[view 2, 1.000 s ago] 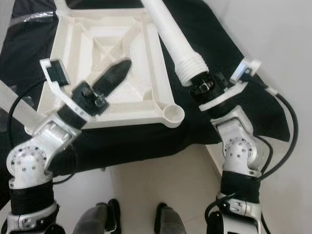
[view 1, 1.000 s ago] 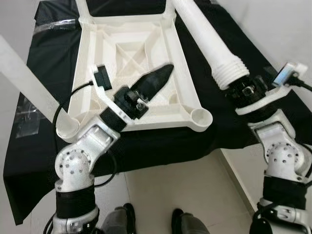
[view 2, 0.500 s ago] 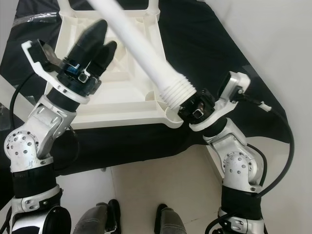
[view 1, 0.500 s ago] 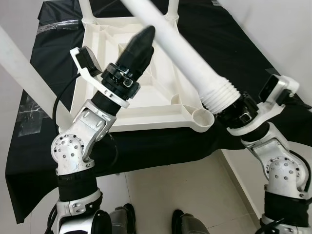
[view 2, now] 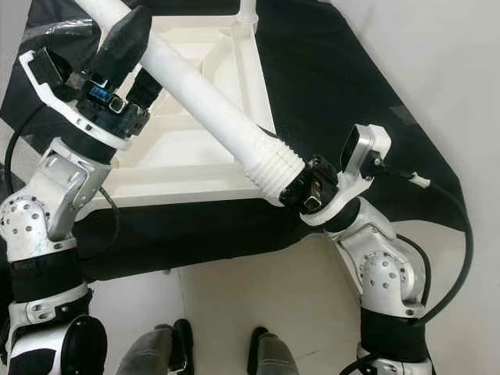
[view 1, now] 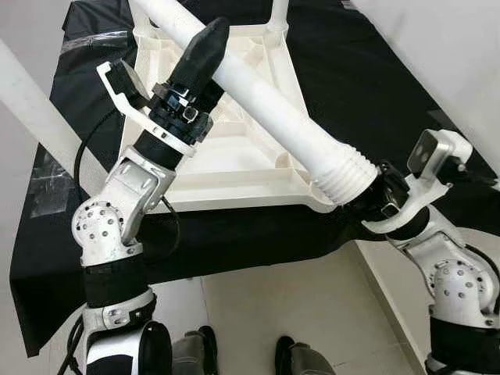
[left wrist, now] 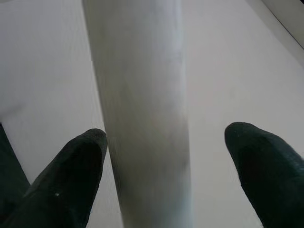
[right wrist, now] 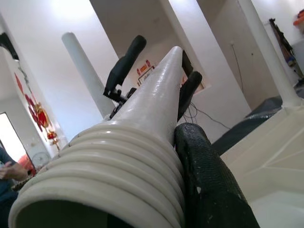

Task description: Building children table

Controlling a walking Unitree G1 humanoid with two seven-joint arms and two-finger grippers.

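The white table top (view 1: 234, 186) lies upside down on a black cloth. A long white table leg (view 1: 266, 101) slants across it. My right gripper (view 1: 373, 194) is shut on the leg's threaded end (view 1: 344, 176), which hangs at the near right corner socket (view 1: 322, 205). One black finger (right wrist: 204, 166) presses along the threads. My left gripper (view 2: 141, 58) is raised and open, with its fingers astride the leg's upper part. In the left wrist view the leg (left wrist: 142, 95) touches one finger while the other stands apart.
Another white leg (view 1: 39, 117) rises from the near left corner, and a third (view 1: 279, 12) stands at the far side. The black cloth (view 1: 375, 78) covers the low platform, whose front edge meets pale floor tiles (view 1: 312, 305). A person (right wrist: 9, 171) is in the background.
My right arm has swung the leg across to the left, so that it now slants up above the table top. The left gripper has risen and come astride the leg.
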